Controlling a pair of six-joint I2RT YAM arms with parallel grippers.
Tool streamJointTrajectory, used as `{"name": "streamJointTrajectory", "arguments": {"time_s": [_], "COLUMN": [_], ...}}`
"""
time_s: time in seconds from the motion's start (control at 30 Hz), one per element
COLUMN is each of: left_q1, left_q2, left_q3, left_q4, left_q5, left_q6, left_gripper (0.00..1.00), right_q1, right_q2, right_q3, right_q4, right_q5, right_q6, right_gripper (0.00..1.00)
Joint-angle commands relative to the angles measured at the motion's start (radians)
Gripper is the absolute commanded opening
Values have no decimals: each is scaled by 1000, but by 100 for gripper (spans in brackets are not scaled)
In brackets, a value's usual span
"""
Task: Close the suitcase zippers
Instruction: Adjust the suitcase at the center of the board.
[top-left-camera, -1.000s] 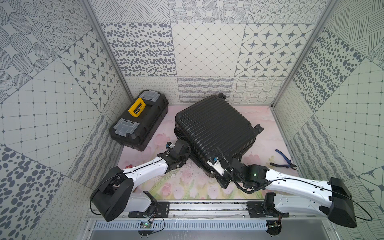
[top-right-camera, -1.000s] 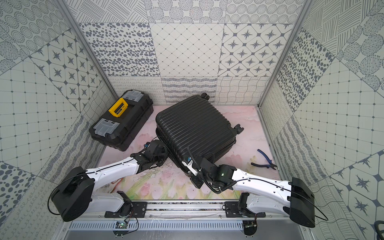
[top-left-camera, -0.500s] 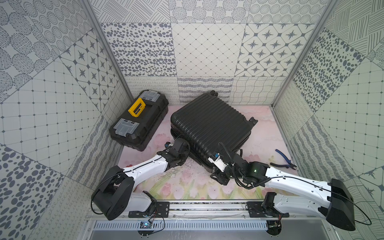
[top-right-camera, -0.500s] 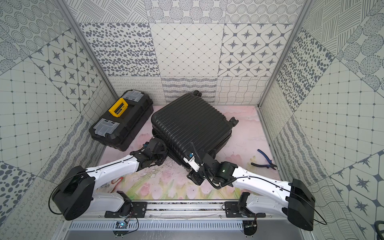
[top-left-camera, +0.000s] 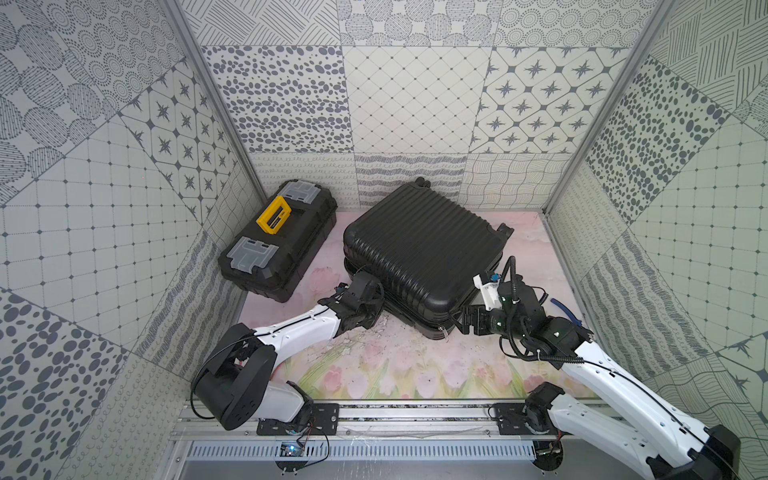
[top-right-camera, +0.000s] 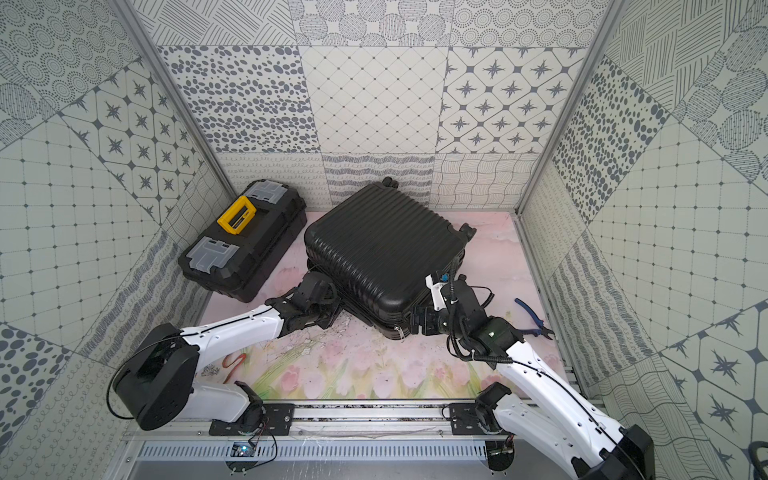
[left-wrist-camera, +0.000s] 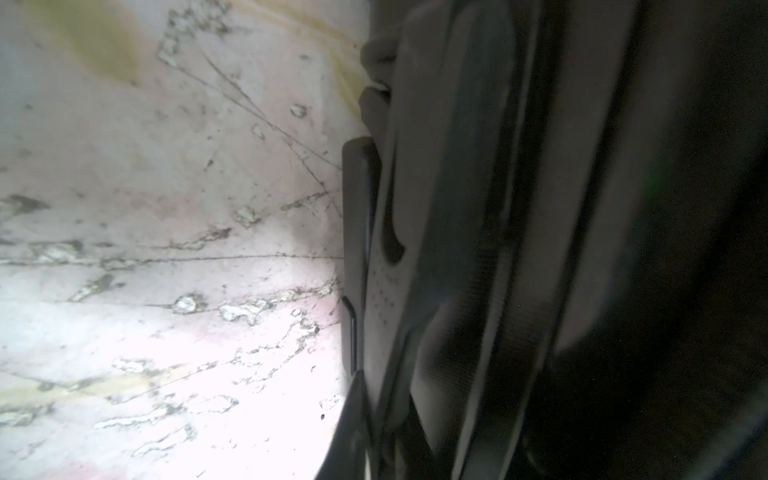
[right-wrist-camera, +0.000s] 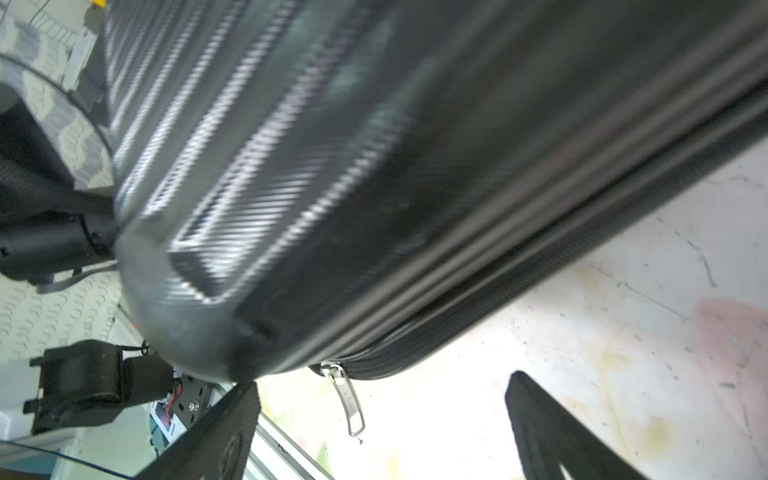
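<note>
Two claws flank your suitcase (top-left-camera: 419, 245), lying flat mid-counter (top-left-camera: 374, 374) beside a toolbox (top-left-camera: 286, 245). Your left claw (top-left-camera: 368, 309) sits closed at its near-left edge. Your right claw (right-wrist-camera: 382, 380) gapes empty at the near-right corner, with the silver zipper pull (right-wrist-camera: 347, 401) hanging untouched.

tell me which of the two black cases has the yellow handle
The toolbox, the smaller case: it carries a yellow handle and grey lid flaps. The ribbed suitcase has neither.

There is one suitcase (top-left-camera: 419, 249), one toolbox (top-left-camera: 278, 241) and one pair of pliers (top-right-camera: 530, 318). Two robot arms are present, a left arm (top-left-camera: 291, 332) and a right arm (top-left-camera: 602, 365). One zipper pull (right-wrist-camera: 347, 399) shows clearly; the left wrist view seems too dark to count more.
</note>
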Motion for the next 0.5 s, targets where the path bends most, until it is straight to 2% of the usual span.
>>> {"name": "streamJointTrajectory", "arguments": {"time_s": [0.0, 0.07, 0.2, 0.37, 0.47], "left_q1": [-5, -18, -105, -222, -234], "left_q2": [-2, -12, -49, -75, -91], "left_q3": [28, 30, 18, -54, -67], "left_q4": [56, 46, 33, 126, 132], "left_q5": [150, 139, 45, -99, -133], "left_q6": [-7, -11, -76, -238, -247], "left_gripper": [0, 0, 0, 0, 0], "right_q1": [-78, -120, -211, -371, -401], "right_q2": [27, 40, 80, 111, 117], "right_q3": [35, 30, 45, 18, 49], "right_q4": [217, 293, 359, 522, 524], "right_q5": [-20, -80, -233, -414, -471], "right_q6": [185, 184, 72, 139, 135], "right_gripper": [98, 98, 97, 95, 95]}}
